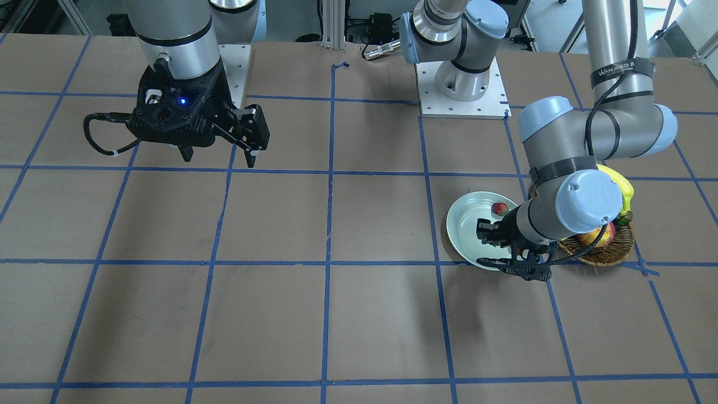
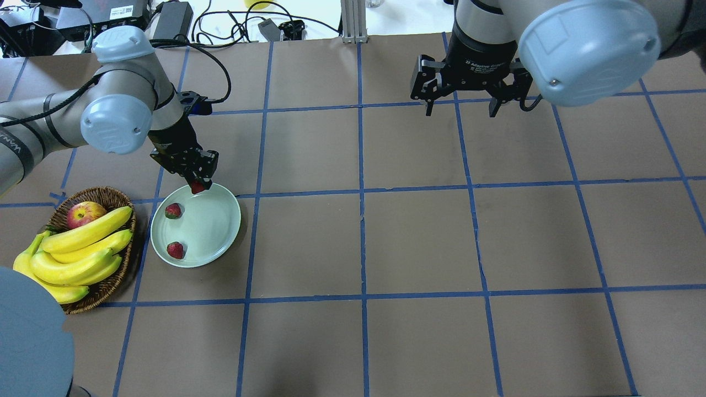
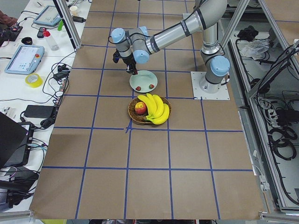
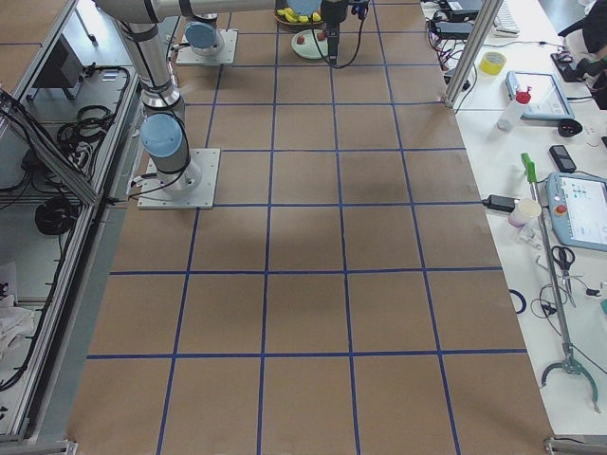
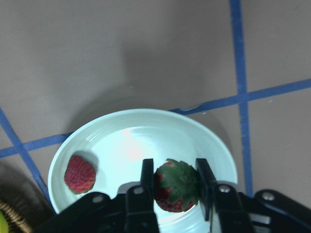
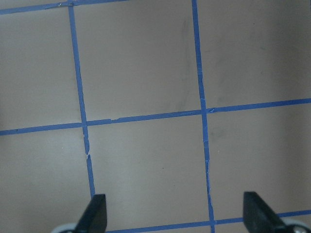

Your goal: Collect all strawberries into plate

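The pale green plate (image 2: 212,220) lies left of centre, next to the basket. Two strawberries (image 2: 173,210) (image 2: 176,250) lie in it. My left gripper (image 2: 198,184) is shut on a third strawberry (image 5: 175,187) and holds it just over the plate's far rim (image 5: 126,141). One lying strawberry also shows in the left wrist view (image 5: 80,174) and in the front view (image 1: 498,209). In the front view the left gripper (image 1: 482,233) hangs over the plate (image 1: 465,224). My right gripper (image 2: 461,107) is open and empty, high over the far right of the table.
A wicker basket (image 2: 105,192) with bananas (image 2: 83,248) and a red-yellow apple (image 2: 85,214) stands just left of the plate. The right wrist view shows only taped brown table between the open fingertips (image 6: 95,213).
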Controlling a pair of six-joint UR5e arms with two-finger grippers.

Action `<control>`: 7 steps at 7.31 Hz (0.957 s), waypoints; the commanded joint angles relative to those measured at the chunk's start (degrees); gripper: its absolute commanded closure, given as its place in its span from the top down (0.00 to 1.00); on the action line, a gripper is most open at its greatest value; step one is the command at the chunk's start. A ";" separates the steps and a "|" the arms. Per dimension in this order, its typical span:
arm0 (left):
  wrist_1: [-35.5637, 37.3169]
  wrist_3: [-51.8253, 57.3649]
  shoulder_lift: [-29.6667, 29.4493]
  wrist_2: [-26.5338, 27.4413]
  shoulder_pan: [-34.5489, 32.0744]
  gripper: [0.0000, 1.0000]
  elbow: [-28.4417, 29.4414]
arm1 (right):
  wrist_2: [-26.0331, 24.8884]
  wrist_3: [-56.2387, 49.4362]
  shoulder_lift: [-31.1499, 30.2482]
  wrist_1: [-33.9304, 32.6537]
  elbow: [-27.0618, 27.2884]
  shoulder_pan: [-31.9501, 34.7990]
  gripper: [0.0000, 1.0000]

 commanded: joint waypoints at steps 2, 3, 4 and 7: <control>-0.11 -6.79 3.72 0.12 -0.57 1.00 1.18 | 0.00 0.00 0.00 0.00 0.00 0.00 1.00; -0.20 -10.07 5.82 0.03 -0.75 1.00 3.36 | 0.00 0.00 0.00 0.00 0.00 0.00 1.00; -0.29 -10.18 8.80 0.03 -0.84 1.00 4.87 | 0.00 0.00 0.00 0.00 0.00 0.00 1.00; -6.76 -12.11 20.32 -1.01 -3.64 1.00 5.23 | 0.00 0.00 0.00 0.00 0.00 0.00 1.00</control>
